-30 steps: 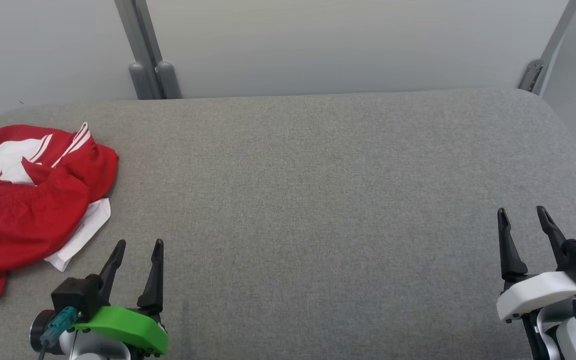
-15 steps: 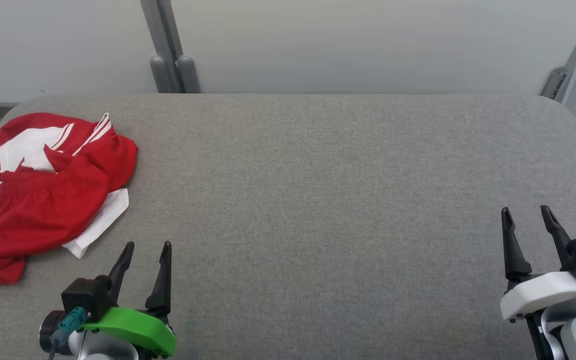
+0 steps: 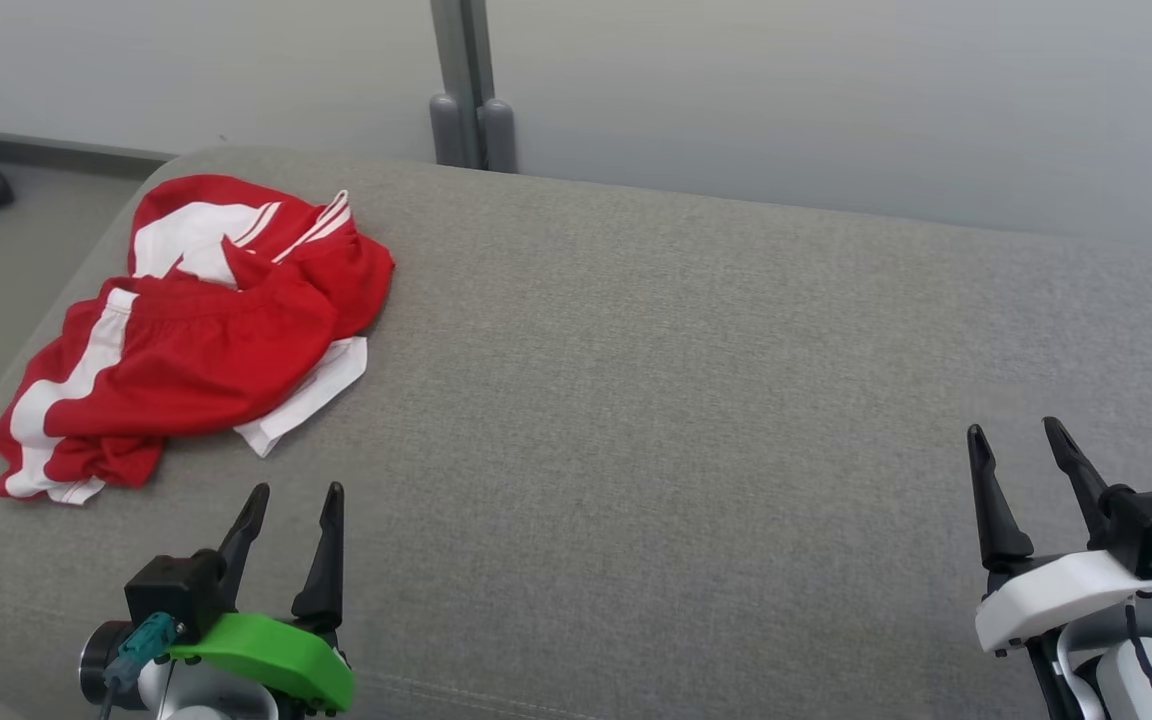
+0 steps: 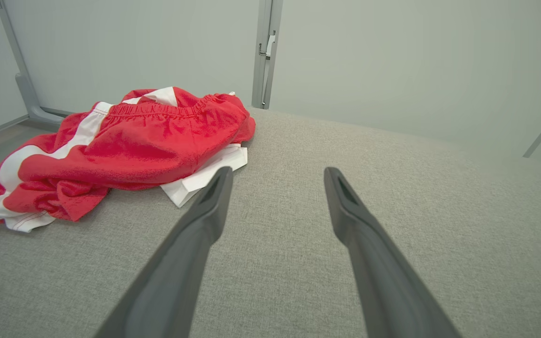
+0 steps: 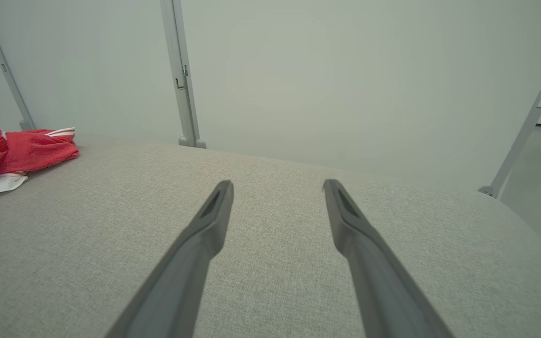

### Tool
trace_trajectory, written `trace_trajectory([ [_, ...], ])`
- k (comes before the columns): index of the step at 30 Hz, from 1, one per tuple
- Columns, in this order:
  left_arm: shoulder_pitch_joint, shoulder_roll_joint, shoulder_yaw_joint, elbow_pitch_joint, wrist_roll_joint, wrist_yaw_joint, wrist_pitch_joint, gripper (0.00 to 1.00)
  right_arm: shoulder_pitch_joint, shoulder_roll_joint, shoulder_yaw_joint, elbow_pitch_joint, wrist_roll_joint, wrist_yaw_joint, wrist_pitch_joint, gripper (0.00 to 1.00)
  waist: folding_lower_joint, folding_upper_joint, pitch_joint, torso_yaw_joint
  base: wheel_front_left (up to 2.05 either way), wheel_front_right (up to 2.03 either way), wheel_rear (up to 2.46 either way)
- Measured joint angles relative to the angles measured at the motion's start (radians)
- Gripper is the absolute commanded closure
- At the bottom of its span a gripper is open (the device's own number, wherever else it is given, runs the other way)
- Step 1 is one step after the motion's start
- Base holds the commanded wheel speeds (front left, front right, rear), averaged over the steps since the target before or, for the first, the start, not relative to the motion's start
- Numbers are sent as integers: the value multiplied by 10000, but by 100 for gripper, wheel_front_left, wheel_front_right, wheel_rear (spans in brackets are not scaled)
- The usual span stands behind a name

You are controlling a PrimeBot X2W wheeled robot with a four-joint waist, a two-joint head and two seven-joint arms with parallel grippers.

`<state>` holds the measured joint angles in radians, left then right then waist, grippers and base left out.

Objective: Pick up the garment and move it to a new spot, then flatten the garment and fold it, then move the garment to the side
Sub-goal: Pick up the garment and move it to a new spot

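Head view: L claw [image 3: 296, 489] & R claw [image 3: 1014, 428] both wide apart, empty; red garment [image 3: 196, 370] nr L claw, apart.

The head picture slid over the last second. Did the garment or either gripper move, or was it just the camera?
Both grippers moved along with the camera: the head turned toward the robot's left, so the whole red garment now shows. It lies crumpled in the same shape on the grey surface, untouched. The left gripper and right gripper stayed open and empty, apart from the garment.
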<state>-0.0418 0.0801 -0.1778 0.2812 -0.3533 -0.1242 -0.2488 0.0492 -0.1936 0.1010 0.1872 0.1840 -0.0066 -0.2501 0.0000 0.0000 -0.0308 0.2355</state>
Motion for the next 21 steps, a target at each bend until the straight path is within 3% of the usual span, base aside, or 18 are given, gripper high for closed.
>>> trace_trajectory([
  [11, 13, -4, 221, 71, 2, -2, 0, 0, -16, 330, 316, 109, -111, 247, 0, 0, 0, 0, -195, 1366, 0, 0, 0],
  [21, 65, -4, 487, -4, -73, -2, 0, 0, -22, 405, 403, 173, -186, 328, 0, 0, 0, 0, -146, 1466, 0, 0, 0],
])
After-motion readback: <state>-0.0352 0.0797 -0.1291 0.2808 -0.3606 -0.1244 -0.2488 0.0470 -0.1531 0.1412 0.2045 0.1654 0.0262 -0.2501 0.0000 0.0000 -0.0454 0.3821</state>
